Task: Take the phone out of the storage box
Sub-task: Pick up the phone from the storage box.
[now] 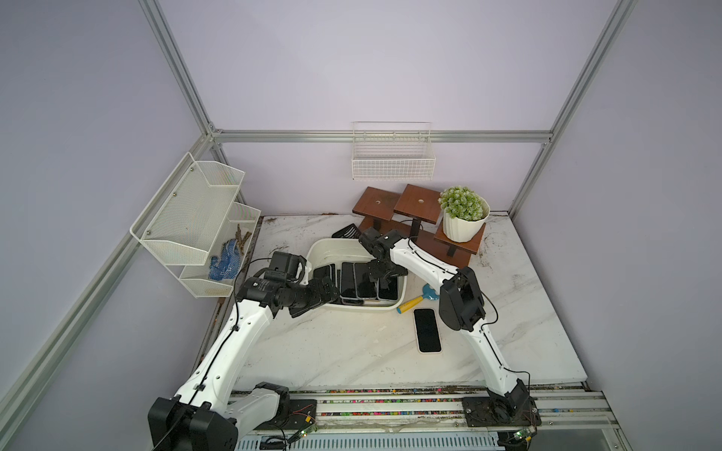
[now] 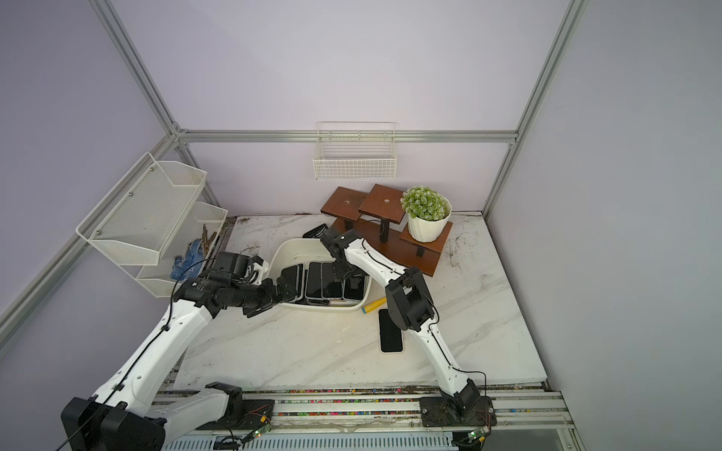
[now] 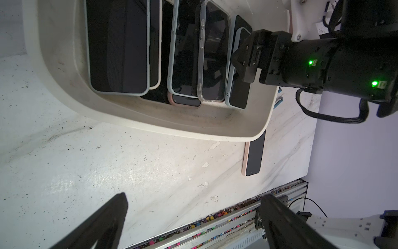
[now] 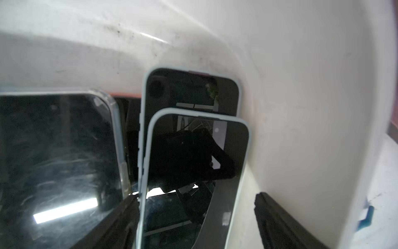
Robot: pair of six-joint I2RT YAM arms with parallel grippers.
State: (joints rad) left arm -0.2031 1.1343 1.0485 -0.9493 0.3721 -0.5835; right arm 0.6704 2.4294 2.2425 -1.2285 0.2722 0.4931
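In both top views we see the storage box [image 1: 353, 309] [image 2: 324, 308] near the middle of the marble table [image 1: 312, 351], with a row of dark phones [image 1: 347, 283] overlapping inside it. The right gripper [image 1: 378, 279] reaches down into the box's 3 o'clock end. The left gripper [image 1: 312, 303] is spread wide and holds nothing, just outside the 8 o'clock corner. A yellow-handled tool [image 1: 410, 303] lies just beside the 4 o'clock corner, with a loose phone [image 1: 427, 330] on the table beyond it. A wooden stand [image 1: 414, 205] with a potted plant [image 1: 465, 218] sits at 1 o'clock, a mesh rack [image 1: 195, 218] at 10 and a wire basket [image 1: 392, 160] at 12. From the left wrist we see the right gripper poised over the pale-blue-cased phone [image 3: 237, 94], last in the row beside the box wall. From the right wrist, that phone lies in the box between parted jaws and is not yet clamped. One finger [image 4: 120, 222] touches its long edge, crowded by a clear-cased phone [image 4: 53, 151]. The other finger [image 4: 277, 220] stands apart from it, close against the box wall.
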